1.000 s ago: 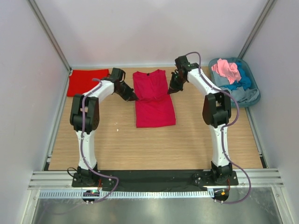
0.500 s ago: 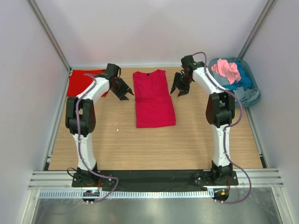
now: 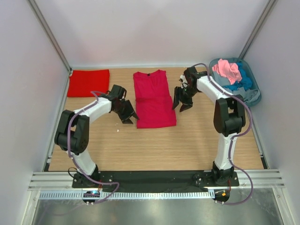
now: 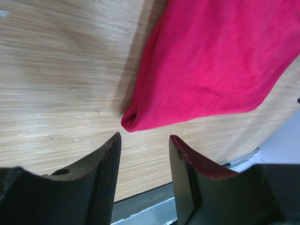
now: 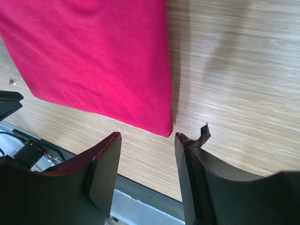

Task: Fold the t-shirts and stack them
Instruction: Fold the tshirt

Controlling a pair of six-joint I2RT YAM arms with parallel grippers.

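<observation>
Top external view first: the crimson shirt [image 3: 152, 98] lies flat mid-table [image 3: 187, 145], collar at the far end, sides looking tucked in so it's one long strip. I'll place everything else off that shirt. Well to its left, up by the collar end, sits a red shirt [image 3: 88, 82], already folded. Well to its right is a tub [image 3: 252, 96] with loose shirts [image 3: 232, 75] heaped in it, pink, blue and grey. The left hand [image 3: 130, 117] is just beside the shirt's near left corner. The right hand [image 3: 181, 105] is just beside its right edge, a bit nearer the collar.

Left wrist view: fingers apart with nothing between them. The shirt's near corner sits right ahead of the gap, not touched yet.

Right wrist view: same deal, fingers apart and empty, with the near right corner just ahead of the gap.

My read is that the hem is already folded up to mid-shirt, and next the shirt gets drawn toward the near side. To do it well I'd slide one finger of each hand under its corner and pinch every layer, not only the top one. Then draw both corners together and level toward the near side, keeping the shirt square. Lopsided pulling would probably twist the strip or pull the tucked sides back out.
</observation>
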